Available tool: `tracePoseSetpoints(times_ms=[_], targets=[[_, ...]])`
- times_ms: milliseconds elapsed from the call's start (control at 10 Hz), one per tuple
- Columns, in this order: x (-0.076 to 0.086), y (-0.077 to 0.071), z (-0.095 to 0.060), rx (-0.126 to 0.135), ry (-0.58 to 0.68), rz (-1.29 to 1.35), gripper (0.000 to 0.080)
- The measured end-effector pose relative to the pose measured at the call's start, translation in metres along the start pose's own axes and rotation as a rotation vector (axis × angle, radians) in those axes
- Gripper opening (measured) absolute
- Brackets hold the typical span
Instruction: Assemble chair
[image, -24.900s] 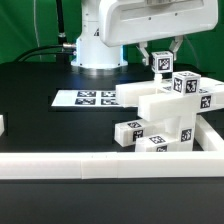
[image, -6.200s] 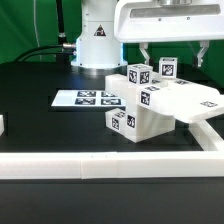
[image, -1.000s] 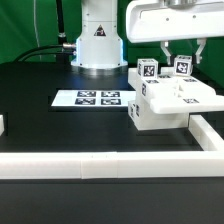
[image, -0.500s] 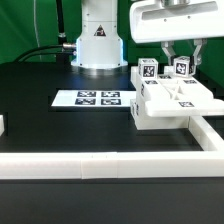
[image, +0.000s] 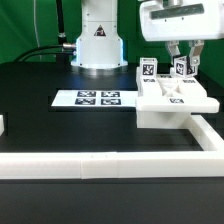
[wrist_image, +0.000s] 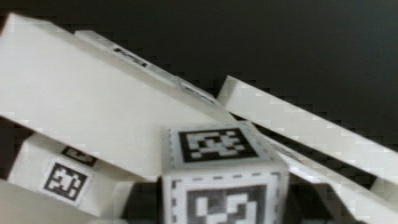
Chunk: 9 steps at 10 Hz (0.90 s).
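Item: chair (image: 172, 103), part-built, white blocky plastic, lying on the black bench toward the exterior view's right, its flat cut-out panel uppermost and two tagged posts rising at its rear. It sits well back from the corner formed by the white border rail (image: 100, 165), which runs along the bench's near edge and turns up along the exterior view's right side; the chair's near face appears to touch or nearly touch that side run, and I cannot tell which. Item: gripper (image: 183, 60), hanging from the arm above the rear of the chair, fingers drawn nearly together around the tagged post (image: 183, 68) on the exterior view's right. I take it to be holding that post; the wrist view shows the post's tagged top (wrist_image: 214, 145) close beneath the camera, with white panels slanting behind it, but not the contact itself. Item: marker board (image: 94, 98), flat on the bench, close beside the chair on the exterior view's left. Step in hand, as I judge it: repositioning or seating the sub-assembly by its post against the rail's side run. Next move, as I judge it: I would keep the grip firm, press the chair squarely against the side run, and release only once it lies flat and steady.
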<state>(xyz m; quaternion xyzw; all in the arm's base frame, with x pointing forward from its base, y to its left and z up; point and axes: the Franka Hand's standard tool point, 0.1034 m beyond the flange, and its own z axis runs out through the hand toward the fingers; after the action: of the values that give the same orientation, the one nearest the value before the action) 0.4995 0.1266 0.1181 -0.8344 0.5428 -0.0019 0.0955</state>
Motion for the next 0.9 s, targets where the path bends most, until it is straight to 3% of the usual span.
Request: tracePoseSetpoints(times_ms=[600,700,800,900], targets=[[-0.0053,-0.0012,0.0007,0.007,-0.014,0.352,0.0284],[-0.0053,-0.0012,0.0007,0.007,-0.014,0.338,0.036],[-0.0052,-0.0012,0.0007,0.007,-0.014,0.294,0.036],[-0.0038,-0.0024,-0.0003,0.009,-0.014,0.268,0.0499]])
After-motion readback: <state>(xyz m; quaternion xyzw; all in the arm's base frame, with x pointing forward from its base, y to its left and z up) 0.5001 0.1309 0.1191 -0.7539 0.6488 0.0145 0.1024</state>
